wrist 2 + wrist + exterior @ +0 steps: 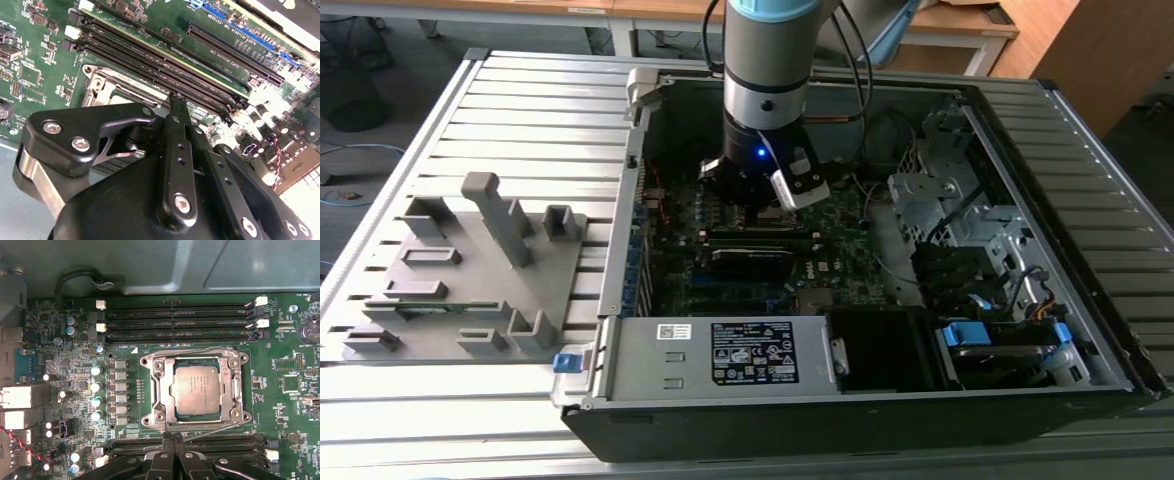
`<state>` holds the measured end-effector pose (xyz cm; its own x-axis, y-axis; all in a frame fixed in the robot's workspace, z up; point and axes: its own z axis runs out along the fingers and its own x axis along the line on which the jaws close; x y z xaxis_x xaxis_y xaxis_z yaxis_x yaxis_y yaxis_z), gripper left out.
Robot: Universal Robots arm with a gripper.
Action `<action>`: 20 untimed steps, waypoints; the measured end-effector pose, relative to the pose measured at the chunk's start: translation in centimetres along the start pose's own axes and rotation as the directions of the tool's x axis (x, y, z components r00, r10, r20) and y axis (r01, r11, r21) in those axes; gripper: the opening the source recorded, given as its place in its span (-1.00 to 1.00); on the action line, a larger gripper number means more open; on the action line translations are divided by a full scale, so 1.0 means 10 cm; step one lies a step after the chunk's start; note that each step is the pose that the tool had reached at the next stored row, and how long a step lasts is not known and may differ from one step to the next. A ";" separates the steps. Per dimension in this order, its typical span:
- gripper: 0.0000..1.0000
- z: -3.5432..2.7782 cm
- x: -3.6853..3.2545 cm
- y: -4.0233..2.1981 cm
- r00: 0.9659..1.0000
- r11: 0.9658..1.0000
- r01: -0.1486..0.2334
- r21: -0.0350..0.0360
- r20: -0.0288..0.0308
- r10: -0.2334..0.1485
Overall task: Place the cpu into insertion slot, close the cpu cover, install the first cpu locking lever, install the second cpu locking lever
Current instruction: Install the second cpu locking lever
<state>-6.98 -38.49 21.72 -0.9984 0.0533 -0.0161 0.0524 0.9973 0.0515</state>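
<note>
In the first wrist view the cpu (pixel 196 390) lies flat in the insertion slot (pixel 150 418), grey-brown top up. The silver cpu cover (pixel 161 385) is folded down around it. A thin wire locking lever (pixel 212 431) runs slanted along the socket's side nearest my gripper (pixel 173 438). Its loose end reaches close to the fingertips. The black fingers are pressed together, and I see nothing between them. In the second wrist view the gripper (pixel 176 98) hovers just beside the socket's silver frame (pixel 97 82). The exterior view has the gripper (pixel 750 205) low inside the open computer case, over the motherboard.
Long black memory slots (pixel 180 320) flank the socket on two sides. A silver power supply box with a white label (pixel 720 355) stands at the case's front. A grey fixture plate (pixel 467 270) lies at the exterior view's left. Cables and drive bays (pixel 947 200) crowd the right.
</note>
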 end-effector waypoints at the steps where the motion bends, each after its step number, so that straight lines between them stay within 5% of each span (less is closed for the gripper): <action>1: -0.79 0.000 0.000 0.000 1.000 1.000 0.000 0.000 0.000 0.000; 20: -0.79 0.104 0.072 -0.009 1.000 1.000 0.000 0.000 0.000 0.000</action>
<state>-7.68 -38.49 20.66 -0.9984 0.0534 -0.0163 0.0525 0.9973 0.0517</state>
